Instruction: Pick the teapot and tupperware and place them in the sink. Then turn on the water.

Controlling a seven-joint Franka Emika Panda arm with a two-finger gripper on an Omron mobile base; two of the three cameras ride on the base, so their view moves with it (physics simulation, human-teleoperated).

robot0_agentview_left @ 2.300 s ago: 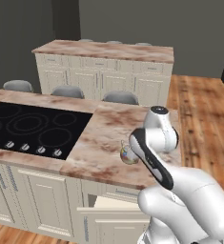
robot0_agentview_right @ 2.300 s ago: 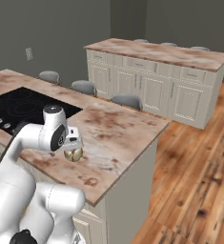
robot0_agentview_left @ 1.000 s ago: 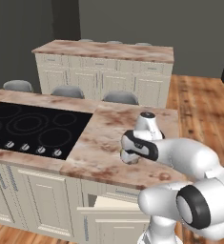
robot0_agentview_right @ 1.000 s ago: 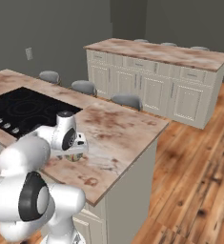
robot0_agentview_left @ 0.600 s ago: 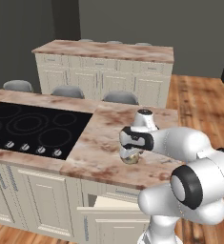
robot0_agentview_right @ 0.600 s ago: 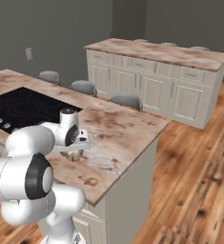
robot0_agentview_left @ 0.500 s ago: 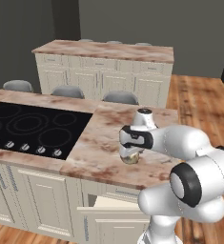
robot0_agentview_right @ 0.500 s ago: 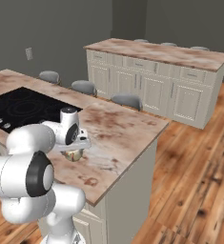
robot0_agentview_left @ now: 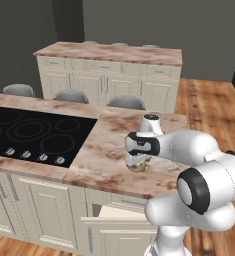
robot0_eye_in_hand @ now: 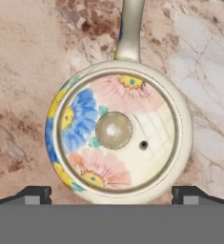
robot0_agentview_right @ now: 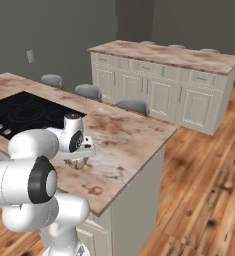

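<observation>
The teapot (robot0_eye_in_hand: 117, 138) sits upright on the marble tabletop (robot0_agentview_left: 109, 145), right of the black cooktop (robot0_agentview_left: 34, 135). The tool (robot0_eye_in_hand: 112, 194) hangs directly above it, fingers spread wide on either side, not pinching it.

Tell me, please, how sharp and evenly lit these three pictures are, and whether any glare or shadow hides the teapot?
Hand view: the teapot is sharp and evenly lit, with a soft highlight on its lid knob and no glare. Left base view: flat light, dim grey walls, the teapot shaded under the tool. Right base view: equally flat and slightly soft, the teapot small.
</observation>
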